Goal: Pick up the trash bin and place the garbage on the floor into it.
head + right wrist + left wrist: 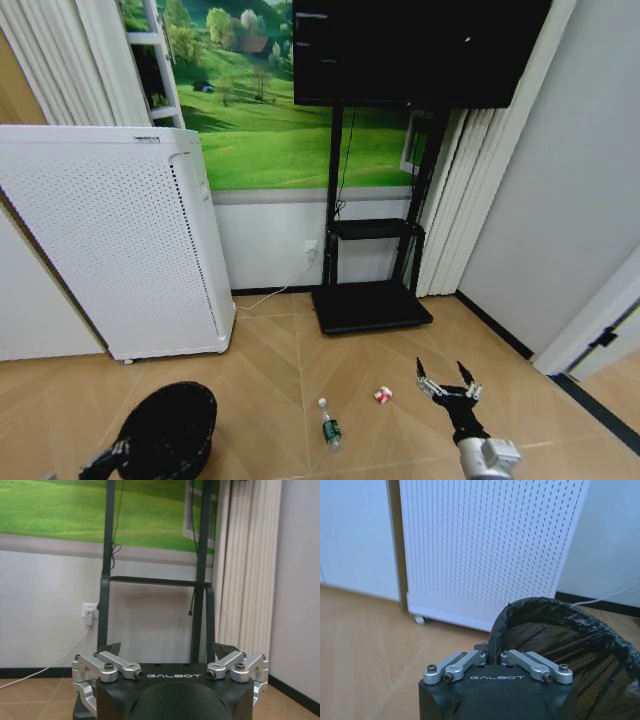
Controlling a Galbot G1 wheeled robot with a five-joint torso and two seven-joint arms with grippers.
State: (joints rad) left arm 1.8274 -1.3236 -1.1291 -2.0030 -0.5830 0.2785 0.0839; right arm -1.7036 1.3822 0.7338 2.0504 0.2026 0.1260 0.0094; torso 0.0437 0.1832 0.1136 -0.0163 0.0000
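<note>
- Black mesh forms the wall of the trash bin (pixel 170 430), which sits at the lower left of the head view, on or just above the wood floor (pixel 270 350), in front of the white perforated appliance (pixel 110 240).
- In the left wrist view the left gripper (pixel 492 656) has its fingers drawn together on the trash bin's (pixel 560 640) rim, pinching the edge nearest the wrist; the bin has a black liner.
- Right gripper (pixel 449 382) hangs low on the right with its fingers spread wide and nothing between them; the right wrist view shows the same gap (pixel 169 652).
- Garbage on the floor between bin and right gripper: a clear plastic bottle (pixel 329 424) with green label and white cap, lying down, and a red-and-white wrapper wad (pixel 383 394) just beside the open gripper.
- Beyond stands a black TV stand (pixel 372 300).
</note>
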